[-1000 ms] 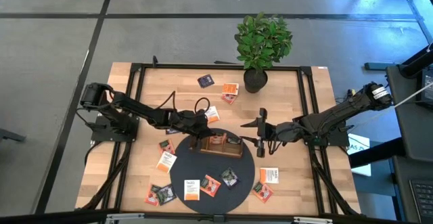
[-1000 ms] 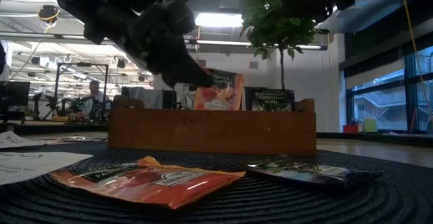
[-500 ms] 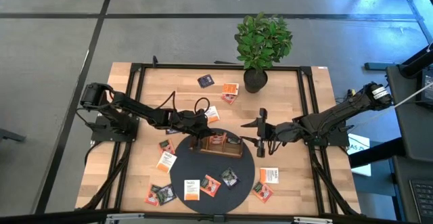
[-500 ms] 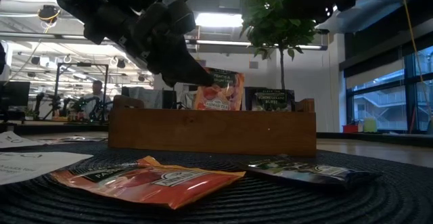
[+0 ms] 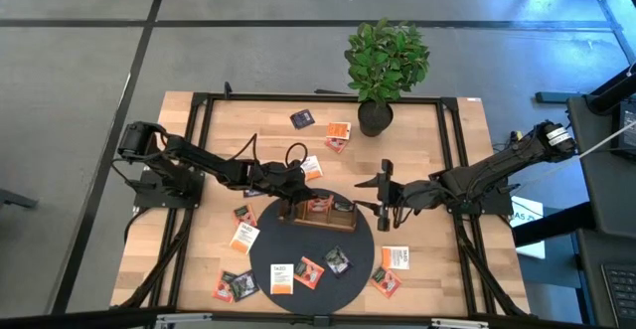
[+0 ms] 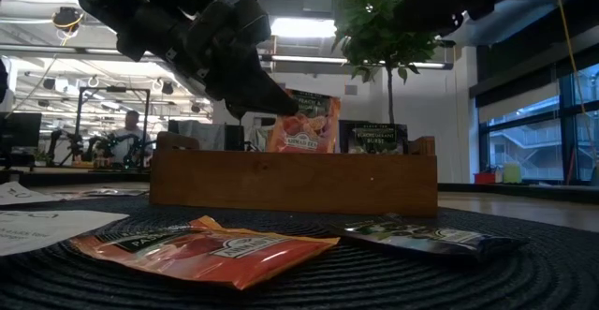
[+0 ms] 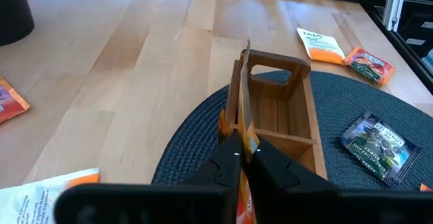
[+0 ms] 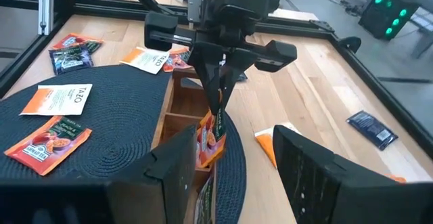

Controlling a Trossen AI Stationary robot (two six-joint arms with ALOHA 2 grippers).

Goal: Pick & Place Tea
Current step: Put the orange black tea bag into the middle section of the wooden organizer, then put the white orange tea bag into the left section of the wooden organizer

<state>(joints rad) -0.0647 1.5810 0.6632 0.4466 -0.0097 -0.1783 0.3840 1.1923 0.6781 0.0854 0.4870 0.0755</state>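
My left gripper (image 5: 301, 196) hangs over the brown wooden tray (image 5: 323, 215) on the round dark mat (image 5: 266, 254). It is shut on an orange tea sachet (image 6: 304, 123) that stands in the tray's middle compartment. A dark sachet (image 6: 374, 139) stands in the tray further right. My right gripper (image 5: 383, 192) hovers open just right of the tray, with nothing between its fingers. Loose tea sachets lie on the mat in front of the tray: a white one (image 5: 282, 276), an orange one (image 5: 309, 271) and a dark one (image 5: 337, 260). My left gripper pinches the orange sachet's upper edge (image 7: 245, 119) between its two fingers (image 8: 216, 95). The fingers slant down from the table's left. The sachet stands on edge below them, tilted a little, with its lower end (image 8: 210, 146) down inside the tray's compartment.
A potted plant (image 5: 386, 66) stands at the far side of the table. More sachets lie on the bare wood around the mat, left (image 5: 243, 238), right (image 5: 396, 257) and far (image 5: 339, 132). A black frame (image 5: 199, 120) runs along the table's edges.
The orange sachet has tipped a little where it stands in the tray, its top leaning over. Both arms have kept still.
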